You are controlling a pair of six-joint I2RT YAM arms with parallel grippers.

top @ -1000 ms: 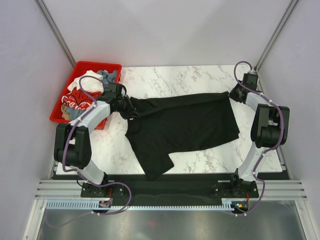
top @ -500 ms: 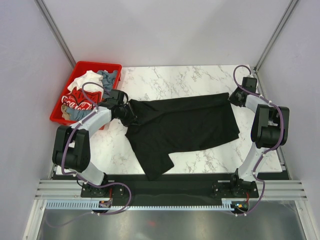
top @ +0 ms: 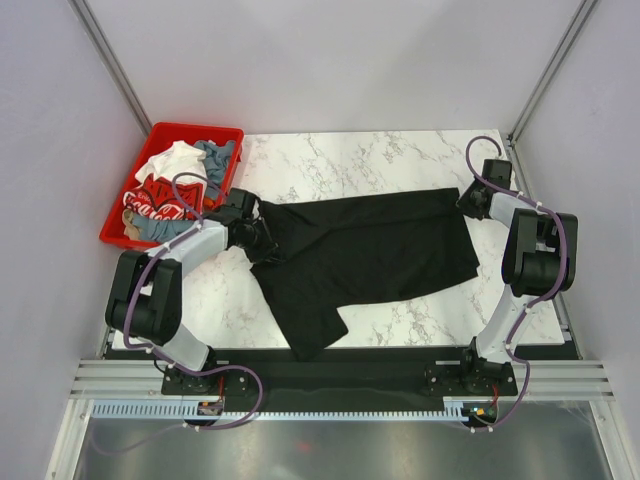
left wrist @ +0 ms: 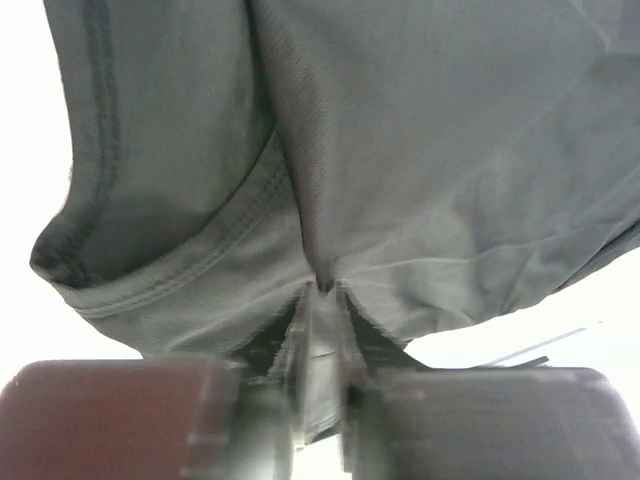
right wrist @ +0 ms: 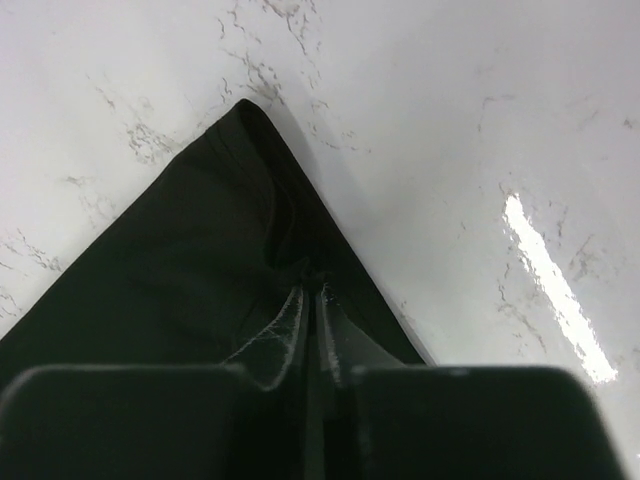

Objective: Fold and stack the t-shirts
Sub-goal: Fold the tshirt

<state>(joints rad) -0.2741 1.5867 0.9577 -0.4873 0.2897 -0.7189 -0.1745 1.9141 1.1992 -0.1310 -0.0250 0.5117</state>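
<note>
A white marble table (top: 330, 155) lies beneath me, closed in by pale walls. The black t-shirt (top: 370, 250) is spread flat across it, stretched between my two grippers.

My left gripper (left wrist: 322, 290) has its jaws almost together, nipping a fold at the shirt's edge. The cloth gathers into the narrow slit between my fingers (left wrist: 300, 330) and fans out ahead of them, with a stitched hem (left wrist: 190, 265) curving off to the left of the jaws.

My right gripper (right wrist: 312, 282) is pinched just as close on a corner of the same shirt, and the fabric puckers right at the fingertips. The corner's point lies ahead and a little left of them, flat on the marble, with bare stone to the right.

On the outer side of my left gripper, at the table's corner, sits a red bin (top: 165, 135). It holds a heap of tees: a white t-shirt (top: 172, 160), a red t-shirt (top: 160, 198) with Coca-Cola lettering, and a grey-blue t-shirt (top: 218, 152).
</note>
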